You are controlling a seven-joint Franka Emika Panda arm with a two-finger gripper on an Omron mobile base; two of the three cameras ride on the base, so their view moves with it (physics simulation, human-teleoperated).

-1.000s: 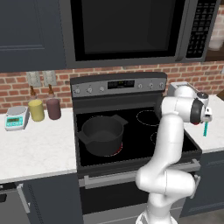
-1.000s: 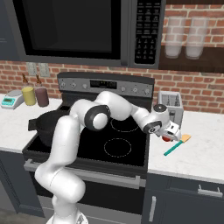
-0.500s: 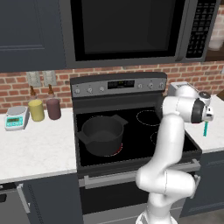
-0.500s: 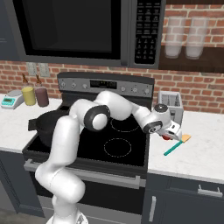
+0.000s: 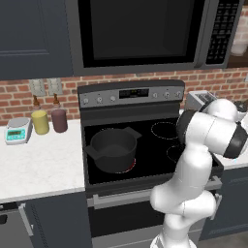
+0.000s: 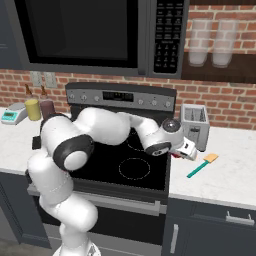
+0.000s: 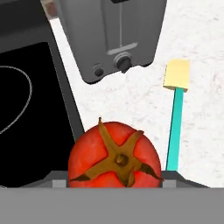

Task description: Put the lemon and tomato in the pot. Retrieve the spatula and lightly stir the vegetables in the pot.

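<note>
Here the tool (image 6: 186,151) is closed on the tomato (image 7: 114,155), held just above the white surface (image 6: 235,175) beside the stove's right edge. The spatula (image 6: 202,165) lies flat nearby (in front of the toaster (image 6: 194,125)). The pot (image 5: 112,149) sits on the stove's front left burner.

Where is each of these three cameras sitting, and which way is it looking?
Left base view: behind the arm's left, facing the stove and pot; white arm at lower right.
Right base view: behind its right, same stove; arm from lower left, pincer by the toaster.
Hand view: looks down on the tomato and spatula; both also show in the right base view.
</note>
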